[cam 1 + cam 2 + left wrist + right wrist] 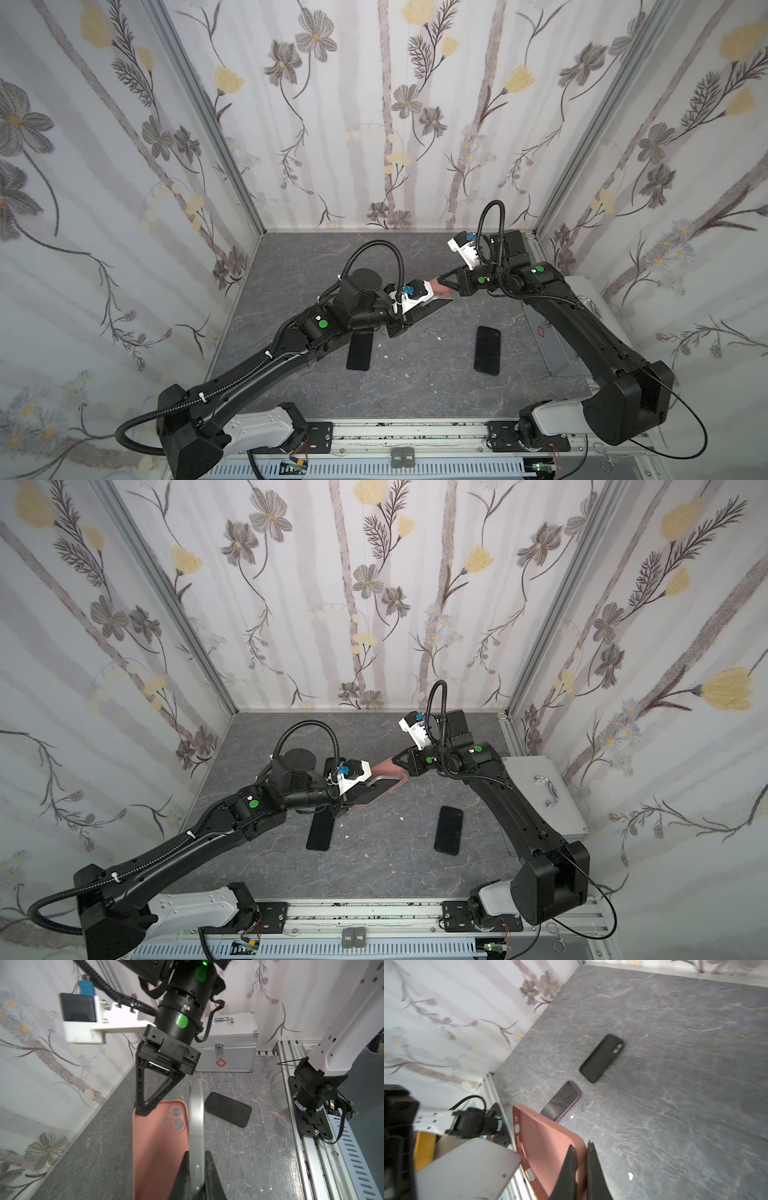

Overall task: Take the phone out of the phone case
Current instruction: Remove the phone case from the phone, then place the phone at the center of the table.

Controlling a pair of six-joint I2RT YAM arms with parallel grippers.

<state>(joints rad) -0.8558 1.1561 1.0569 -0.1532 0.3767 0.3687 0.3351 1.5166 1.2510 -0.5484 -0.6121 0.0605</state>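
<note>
My left tool is clamped on the edge of the silver phone, and my right tool is pinched shut on a corner of the pink phone case. Both are held up over the tabletop, between my two arms. In the left wrist view the phone stands edge-on beside the case, w/ the case's camera cutouts showing empty, so I judge the separation mostly done. I can't tell whether the far end is fully free, since my tool hides it. Left to do: pull them clear apart.

Case looks matte, soft, prob. silicone, rounded corners, button bumps along its rim. Phone edge is smooth grey metal, curved. Tabletop is grey, marble-veined.
</note>
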